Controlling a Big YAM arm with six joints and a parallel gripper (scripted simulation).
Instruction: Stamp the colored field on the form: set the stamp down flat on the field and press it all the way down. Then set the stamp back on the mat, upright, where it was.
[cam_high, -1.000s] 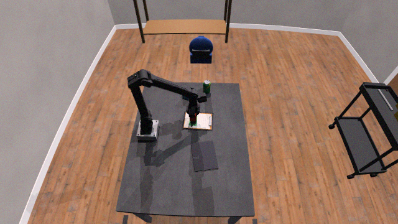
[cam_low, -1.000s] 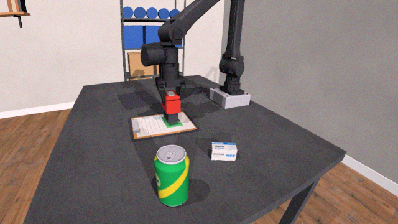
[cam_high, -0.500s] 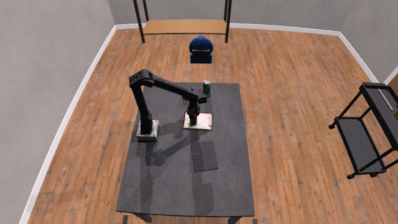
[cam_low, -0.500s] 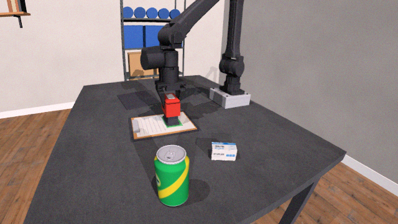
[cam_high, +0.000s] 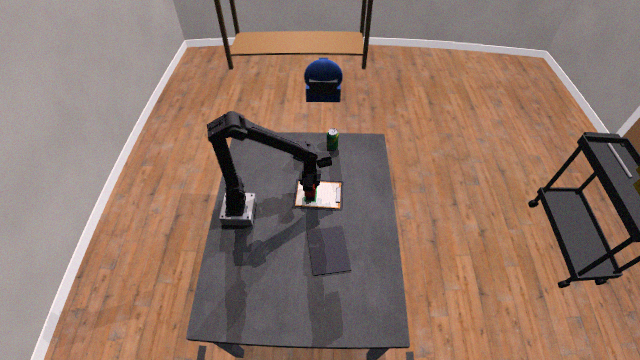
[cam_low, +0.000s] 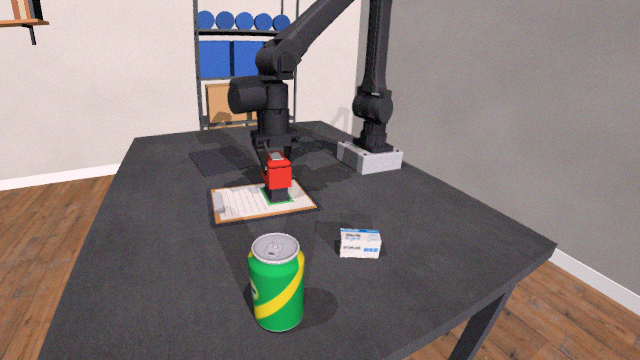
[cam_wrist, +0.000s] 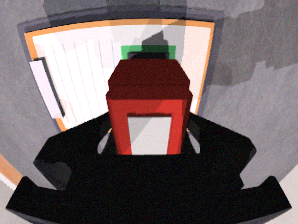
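Red stamp (cam_low: 276, 172) is standing upright on the green field (cam_low: 276, 197) of the form (cam_low: 250, 202), and we are seeing only a thin green border showing around its dark base. Our gripper (cam_low: 274, 146) is clamping the stamp's upper body from above, fingers closed against its two sides. We are noting the form lying on a clipboard (cam_low: 263, 212) near the middle of the dark table (cam_low: 150, 280). The mat (cam_high: 328, 250), a darker rectangle, is lying apart from the clipboard with nothing on it. A green can (cam_low: 276, 281) and a small white box (cam_low: 360, 243) are sitting on the table nearer the exterior camera. From the wrist view, we are seeing the stamp's red top (cam_wrist: 149, 111) covering most of the field.
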